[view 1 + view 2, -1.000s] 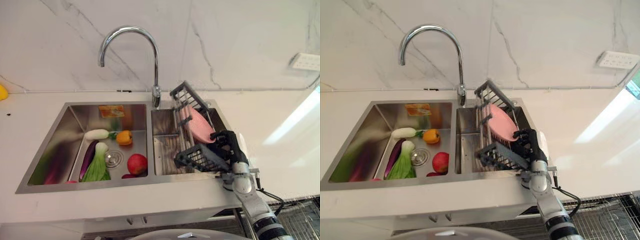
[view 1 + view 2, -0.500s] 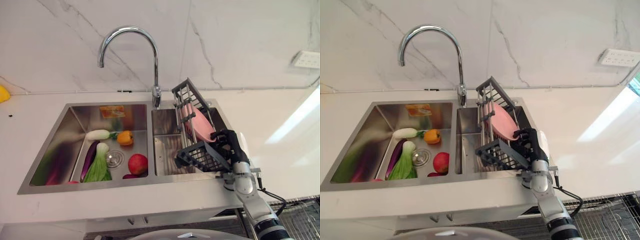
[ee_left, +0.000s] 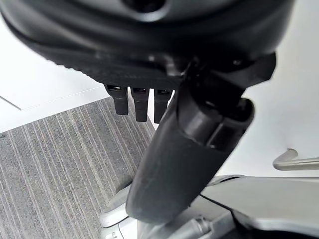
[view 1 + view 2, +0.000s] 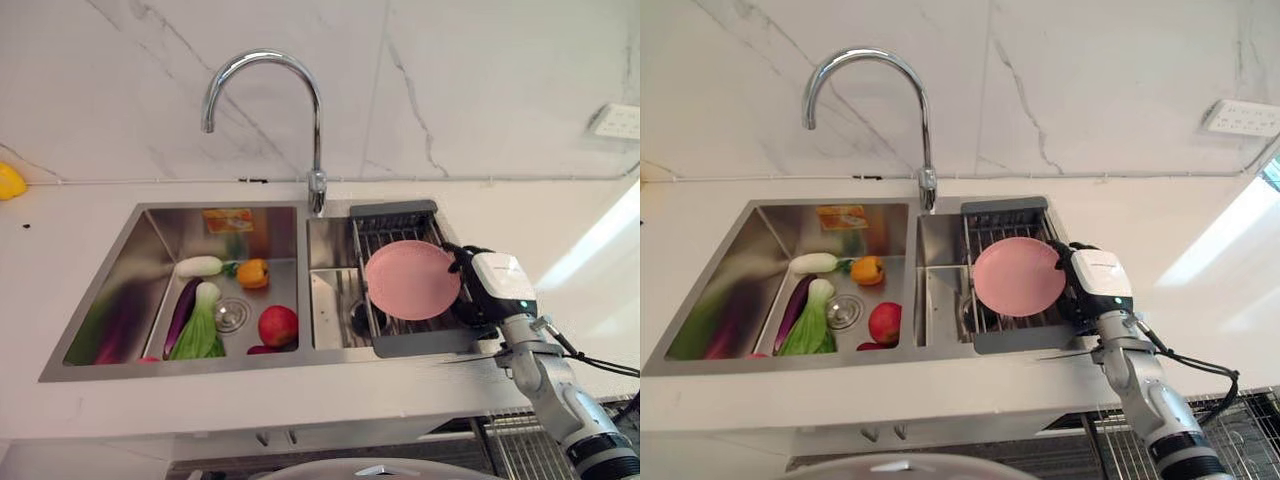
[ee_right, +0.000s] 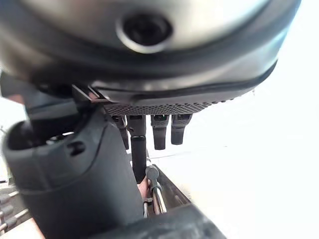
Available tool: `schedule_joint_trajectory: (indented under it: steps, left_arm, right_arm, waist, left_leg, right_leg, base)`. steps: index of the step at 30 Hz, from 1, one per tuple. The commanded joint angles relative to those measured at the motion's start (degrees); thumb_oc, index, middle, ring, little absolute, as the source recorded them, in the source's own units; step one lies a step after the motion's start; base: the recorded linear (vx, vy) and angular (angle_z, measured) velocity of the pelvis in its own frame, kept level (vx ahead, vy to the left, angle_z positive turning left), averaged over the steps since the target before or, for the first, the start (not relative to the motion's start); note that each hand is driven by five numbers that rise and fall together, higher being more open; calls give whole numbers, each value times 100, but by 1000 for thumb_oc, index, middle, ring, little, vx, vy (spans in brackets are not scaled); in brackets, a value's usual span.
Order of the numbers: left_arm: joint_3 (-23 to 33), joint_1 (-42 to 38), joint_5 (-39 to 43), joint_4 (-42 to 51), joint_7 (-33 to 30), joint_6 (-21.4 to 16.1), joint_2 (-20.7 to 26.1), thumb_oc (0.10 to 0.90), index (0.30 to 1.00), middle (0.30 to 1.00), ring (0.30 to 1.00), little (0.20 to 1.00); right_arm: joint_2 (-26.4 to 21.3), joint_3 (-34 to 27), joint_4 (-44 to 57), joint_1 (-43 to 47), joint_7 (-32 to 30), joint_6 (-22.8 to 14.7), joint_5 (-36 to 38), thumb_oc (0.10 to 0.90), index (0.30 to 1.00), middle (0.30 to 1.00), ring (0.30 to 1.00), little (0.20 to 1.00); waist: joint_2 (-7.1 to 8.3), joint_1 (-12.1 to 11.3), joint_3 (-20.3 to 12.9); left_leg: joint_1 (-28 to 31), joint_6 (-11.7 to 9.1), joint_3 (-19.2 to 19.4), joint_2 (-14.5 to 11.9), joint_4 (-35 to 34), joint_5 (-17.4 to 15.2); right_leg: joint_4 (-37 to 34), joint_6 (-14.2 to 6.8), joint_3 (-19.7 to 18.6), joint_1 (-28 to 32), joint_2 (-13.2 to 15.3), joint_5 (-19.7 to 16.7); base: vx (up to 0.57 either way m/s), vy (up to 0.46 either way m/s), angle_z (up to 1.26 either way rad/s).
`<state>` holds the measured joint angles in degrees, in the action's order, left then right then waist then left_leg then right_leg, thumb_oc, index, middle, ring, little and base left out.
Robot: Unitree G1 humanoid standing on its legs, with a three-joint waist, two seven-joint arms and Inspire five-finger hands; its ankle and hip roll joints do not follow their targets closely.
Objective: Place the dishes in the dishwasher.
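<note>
Over the rack [image 4: 412, 340], right hand [image 4: 487, 290] lets go of pink plate [image 4: 411, 280].

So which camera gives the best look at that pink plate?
Either eye view: the whole pink plate shows, lying on the dish rack in the sink's smaller basin. The right wrist view catches a sliver of pink beneath the right hand.
</note>
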<state>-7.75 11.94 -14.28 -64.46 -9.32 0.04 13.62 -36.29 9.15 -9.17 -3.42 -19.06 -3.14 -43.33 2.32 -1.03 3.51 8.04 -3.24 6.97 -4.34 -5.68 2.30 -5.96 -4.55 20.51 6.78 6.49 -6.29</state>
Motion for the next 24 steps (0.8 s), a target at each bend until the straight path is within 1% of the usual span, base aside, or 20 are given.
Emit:
schedule_joint_trajectory:
  steps: [1,2,3,5,7,8,9,10,12,13,15,17,18,19,20,21,24]
  left_arm:
    - [-216,-533,-160,-411,-17,-183,26,800,900,900,900,900]
    - [-231,-533,-141,-407,-12,-170,27,800,900,900,900,900]
    - [-270,-542,-93,-414,-16,-146,21,800,900,900,900,900]
    - [-353,-549,34,-404,-22,-72,15,800,900,900,900,900]
    - [-399,-553,145,-353,1,-14,27,800,900,900,900,900]
    - [-414,-564,184,-329,-12,18,55,800,900,900,900,900]
    - [-409,-562,266,-295,-9,63,93,800,900,900,900,900]
    - [-408,-566,267,-293,-8,65,99,800,900,900,900,900]
    - [-387,-554,366,-236,-38,128,126,800,900,900,900,900]
    - [-362,-551,400,-219,-54,152,127,800,900,900,900,900]
    - [-270,-525,443,-227,-87,158,109,800,900,900,900,900]
    - [-218,-503,443,-218,-119,146,88,800,900,900,900,900]
    - [-220,-502,443,-218,-119,146,86,800,900,900,900,900]
    - [-169,-478,375,-249,-143,109,49,800,900,900,900,900]
    - [-166,-476,320,-274,-178,65,37,800,900,900,900,900]
    - [-168,-476,318,-276,-180,63,33,800,900,900,900,900]
    - [-194,-481,227,-326,-192,5,1,800,900,900,900,900]
  right_arm:
    - [-563,-496,290,691,-370,239,-18,800,900,900,900,900]
    - [-472,-478,251,704,-337,219,201,800,900,900,900,900]
    - [-260,-467,80,728,-352,223,697,800,900,900,900,900]
    - [321,-500,-272,786,-389,136,2176,800,900,900,900,900]
    - [865,-527,-552,843,-296,-108,3691,800,900,900,900,900]
    - [1220,-564,-680,899,-232,-363,4723,800,900,900,900,900]
    - [1726,-606,-853,929,0,-743,6136,800,900,900,900,900]
    - [1728,-608,-864,938,6,-751,6146,800,900,900,900,900]
    - [2147,-612,-982,969,126,-1031,7365,800,900,900,900,900]
    - [2182,-582,-904,965,121,-1027,7459,800,900,900,900,900]
    - [2023,-644,-748,862,41,-909,6946,800,900,900,900,900]
    - [1870,-749,-675,792,-192,-786,6298,800,900,900,900,900]
    - [1873,-750,-665,787,-201,-778,6284,800,900,900,900,900]
    - [1588,-863,-399,662,-403,-598,5145,800,900,900,900,900]
    - [1436,-938,-297,619,-557,-519,4468,800,900,900,900,900]
    - [1440,-940,-286,613,-563,-511,4452,800,900,900,900,900]
    - [1171,-940,-178,534,-688,-407,3577,800,900,900,900,900]
  waist:
    - [-99,-4,80]
    - [-96,-5,83]
    - [-100,-7,95]
    - [-105,-9,99]
    - [-126,-26,124]
    - [-130,-28,136]
    - [-132,-28,160]
    - [-111,-20,144]
    - [-115,-27,159]
    - [-115,-25,152]
    - [-125,-21,145]
    - [-136,-19,141]
    - [-138,-20,141]
    - [-164,-19,149]
    - [-154,-4,122]
    - [-158,-5,121]
    - [-157,-1,116]
  left_leg:
    - [192,10,-49,-122,100,-762]
    - [190,11,-50,-120,99,-761]
    - [202,12,-45,-121,100,-763]
    - [202,23,-51,-109,100,-755]
    - [217,23,-55,-111,107,-769]
    - [215,22,-52,-104,106,-757]
    - [226,15,-48,-100,104,-748]
    - [193,24,-56,-77,97,-717]
    - [210,15,-63,-78,94,-721]
    - [203,13,-65,-74,93,-716]
    - [209,3,-54,-73,91,-718]
    - [207,2,-54,-81,89,-723]
    - [208,1,-55,-82,89,-723]
    - [255,-1,-49,-112,97,-770]
    - [224,12,-59,-91,90,-742]
    - [224,12,-60,-92,89,-743]
    - [235,18,-67,-93,90,-751]
  right_leg:
    - [142,-394,67,-66,448,450]
    - [144,-392,70,-69,449,448]
    - [145,-389,64,-59,445,445]
    - [145,-380,57,-59,453,434]
    - [152,-370,44,-45,440,445]
    - [150,-362,41,-47,443,437]
    - [146,-351,34,-46,438,440]
    - [140,-353,41,-73,460,421]
    - [140,-348,30,-68,452,425]
    - [141,-347,33,-76,455,424]
    - [140,-350,55,-70,457,430]
    - [139,-355,67,-64,456,438]
    - [140,-355,68,-63,455,438]
    - [148,-358,69,-23,434,472]
    - [140,-362,79,-45,449,456]
    - [141,-362,79,-45,447,456]
    - [139,-365,85,-32,442,468]
  base:
    - [-7,-3,3]
    - [0,0,0]
    - [0,0,0]
    - [0,0,0]
    - [0,0,0]
    - [-10,8,-4]
    - [-18,10,-4]
    - [-12,8,-6]
    - [-4,2,-2]
    - [0,0,0]
    - [0,0,0]
    - [0,0,0]
    - [31,-3,1]
    - [0,0,0]
    - [0,0,0]
    - [11,10,4]
    - [4,1,1]
